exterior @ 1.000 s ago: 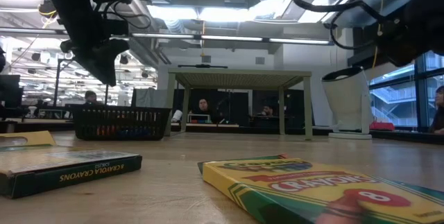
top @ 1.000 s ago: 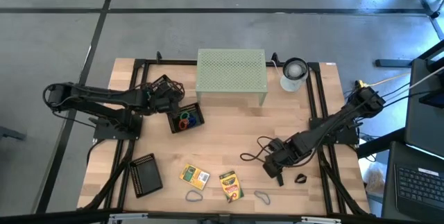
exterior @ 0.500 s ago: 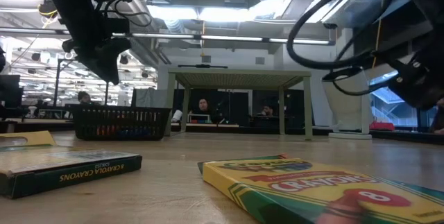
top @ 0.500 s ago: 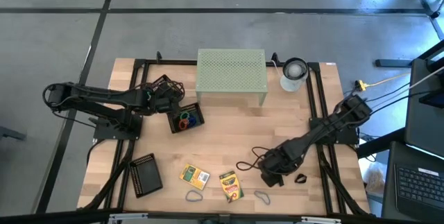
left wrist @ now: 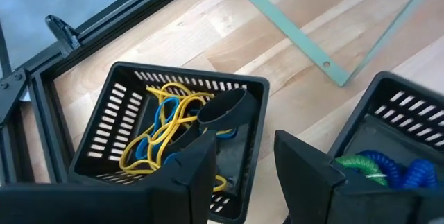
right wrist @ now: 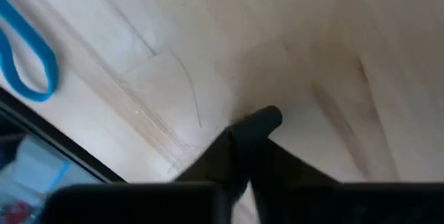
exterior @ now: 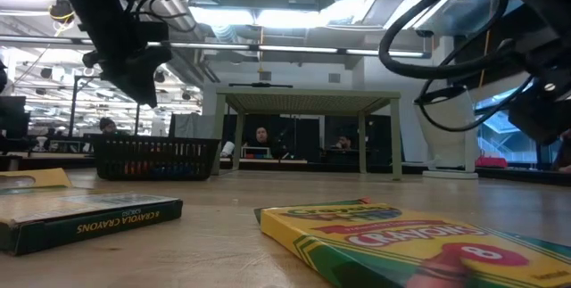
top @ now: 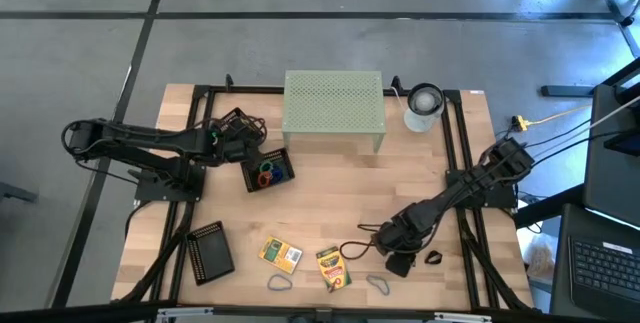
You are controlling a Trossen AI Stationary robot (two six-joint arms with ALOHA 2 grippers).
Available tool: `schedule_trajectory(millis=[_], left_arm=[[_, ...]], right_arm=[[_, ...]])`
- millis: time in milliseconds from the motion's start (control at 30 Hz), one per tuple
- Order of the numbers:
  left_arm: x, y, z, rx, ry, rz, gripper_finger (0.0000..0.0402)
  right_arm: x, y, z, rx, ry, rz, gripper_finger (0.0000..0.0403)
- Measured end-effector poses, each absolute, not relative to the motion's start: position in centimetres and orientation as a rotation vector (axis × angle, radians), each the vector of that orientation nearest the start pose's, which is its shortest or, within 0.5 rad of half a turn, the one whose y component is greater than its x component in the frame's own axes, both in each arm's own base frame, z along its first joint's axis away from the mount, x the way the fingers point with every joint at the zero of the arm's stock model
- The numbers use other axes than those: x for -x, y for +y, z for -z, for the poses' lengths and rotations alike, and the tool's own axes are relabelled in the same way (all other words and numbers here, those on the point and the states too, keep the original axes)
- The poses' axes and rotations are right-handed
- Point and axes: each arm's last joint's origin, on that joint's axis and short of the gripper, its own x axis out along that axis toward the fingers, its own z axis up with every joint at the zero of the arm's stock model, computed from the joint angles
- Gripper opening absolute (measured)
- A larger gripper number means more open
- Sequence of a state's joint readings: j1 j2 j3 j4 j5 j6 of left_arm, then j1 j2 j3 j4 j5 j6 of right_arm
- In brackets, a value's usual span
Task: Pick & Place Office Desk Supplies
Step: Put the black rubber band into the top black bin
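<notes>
My left gripper (left wrist: 243, 148) hangs open over a black mesh tray (left wrist: 125, 113) holding yellow and blue rubber bands (left wrist: 163, 134). A second tray (top: 268, 170) with coloured bands stands beside it. My right gripper (right wrist: 243, 137) is shut, low over bare wood near the table's front right. A blue band (right wrist: 28, 64) and a small black clip (top: 433, 258) lie on either side of it, both untouched. Two crayon boxes (top: 281, 254) (top: 333, 268) lie flat near the front edge, with a loose band (top: 279, 283) close to them. My right gripper points steeply down with its shut fingertips (right wrist: 263, 118) at the tabletop. Whether they touch the wood, or pinch anything between them, I cannot tell.
A pale green perforated riser (top: 333, 106) and a white-grey cylinder (top: 423, 106) stand at the table's far side. A third black tray (top: 210, 253) lies at the front left. Black frame rails (top: 455, 143) run along both sides of the table.
My right arm has sunk toward the table and drifted a little toward the near edge, with its wrist rolling. Its cable loop now hangs closer to the crayon boxes. The clip and the bands lie where they were.
</notes>
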State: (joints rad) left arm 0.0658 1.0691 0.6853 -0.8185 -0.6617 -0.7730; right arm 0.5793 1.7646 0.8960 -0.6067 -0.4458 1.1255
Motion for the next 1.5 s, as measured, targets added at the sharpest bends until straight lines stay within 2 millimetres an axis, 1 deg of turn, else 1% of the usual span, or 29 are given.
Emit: schedule_trajectory(millis=[33, 67, 200, 300, 367, 467, 600, 667, 767, 900, 1033, 1200, 1333, 1500], left_arm=[[-17.5, 2.9, -21.5, 0.299, 0.835, -1.027, 0.0139], [-17.6, 2.9, -21.5, 0.299, 0.825, -1.020, 0.0139], [-18.6, 2.6, -22.0, 0.242, 0.772, -0.929, 0.0139], [-19.9, 1.8, -22.7, 0.193, 0.708, -0.773, 0.0139], [-20.7, 1.0, -23.3, 0.150, 0.653, -0.650, 0.0139], [-21.9, -0.4, -24.3, 0.050, 0.558, -0.481, 0.0139], [-22.9, -2.4, -25.6, -0.092, 0.428, -0.325, 0.0139], [-23.0, -3.4, -26.0, -0.137, 0.389, -0.240, 0.0139], [-22.9, -4.7, -26.3, -0.148, 0.349, -0.155, 0.0144], [-22.6, -6.2, -26.3, -0.153, 0.343, -0.090, 0.0162], [-22.9, -7.5, -26.0, -0.155, 0.324, -0.045, 0.0186], [-24.2, -8.2, -25.8, -0.182, 0.249, -0.038, 0.0209], [-25.4, -8.7, -25.3, -0.222, 0.205, -0.039, 0.0214], [-26.0, -9.0, -25.0, -0.268, 0.170, -0.028, 0.0211]], right_arm=[[-23.1, 16.5, -12.1, -0.706, 1.785, 0.099, 0.0021], [-23.3, 16.4, -12.1, -0.697, 1.782, 0.081, 0.0013], [-24.4, 16.0, -12.7, -0.646, 1.729, 0.033, 0.0028], [-26.0, 15.8, -14.0, -0.570, 1.650, -0.024, 0.0027], [-27.2, 15.7, -15.2, -0.488, 1.573, -0.061, 0.0017], [-29.3, 15.3, -17.3, -0.327, 1.409, -0.055, 0.0008], [-31.9, 14.6, -20.6, -0.088, 1.179, 0.004, 0.0019], [-33.0, 14.2, -22.3, 0.018, 1.082, 0.041, 0.0028], [-34.2, 13.6, -24.6, 0.149, 0.974, 0.089, 0.0030], [-35.4, 13.0, -26.8, 0.238, 0.888, 0.078, 0.0016], [-36.5, 12.7, -27.8, 0.275, 0.789, 0.023, 0.0010], [-37.5, 12.5, -28.7, 0.303, 0.679, -0.036, 0.0021], [-37.8, 12.7, -29.2, 0.325, 0.617, -0.056, 0.0018], [-37.8, 12.7, -29.2, 0.331, 0.621, -0.066, 0.0012]])
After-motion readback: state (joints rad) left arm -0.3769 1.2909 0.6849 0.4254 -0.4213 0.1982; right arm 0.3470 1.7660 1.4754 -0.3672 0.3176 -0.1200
